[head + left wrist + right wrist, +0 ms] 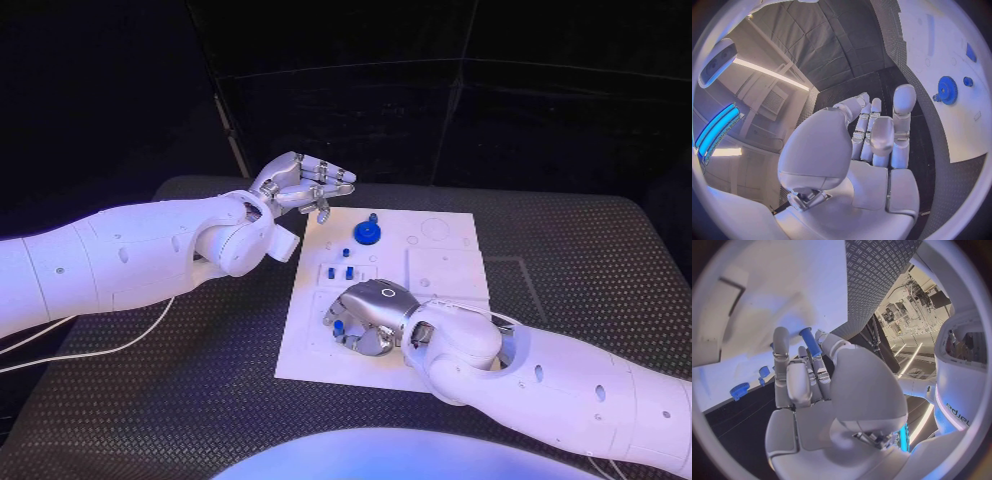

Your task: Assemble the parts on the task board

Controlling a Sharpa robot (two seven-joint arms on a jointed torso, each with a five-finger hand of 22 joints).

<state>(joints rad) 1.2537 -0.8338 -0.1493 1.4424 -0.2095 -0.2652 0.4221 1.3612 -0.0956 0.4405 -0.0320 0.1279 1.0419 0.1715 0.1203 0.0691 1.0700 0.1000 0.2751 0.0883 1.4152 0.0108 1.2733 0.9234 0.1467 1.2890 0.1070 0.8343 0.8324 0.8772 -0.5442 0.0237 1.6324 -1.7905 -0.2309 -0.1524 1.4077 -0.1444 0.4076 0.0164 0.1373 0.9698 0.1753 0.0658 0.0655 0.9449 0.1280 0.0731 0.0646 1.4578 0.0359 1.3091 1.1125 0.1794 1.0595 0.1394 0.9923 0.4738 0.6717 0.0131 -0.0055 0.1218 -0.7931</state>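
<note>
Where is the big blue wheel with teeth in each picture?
Head view: the blue gear stands at the task board's far end, near the left hand.
Left wrist view: the gear sits beyond the fingertips.
Right wrist view: the gear sits at the rim.
Shared landmark: the white board.

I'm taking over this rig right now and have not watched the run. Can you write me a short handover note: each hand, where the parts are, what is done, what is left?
Left hand: raised off the far left corner of the task board, fingers apart, holding nothing.
Right hand: low over the near part of the board, holding a blue peg between its fingers.
Parts: a blue gear sits at the far side of the board; small blue pieces lie near the middle.
Done: peg picked up; whether the gear is seated I cannot tell.
Left: place the peg, then fit the small pieces.
</note>
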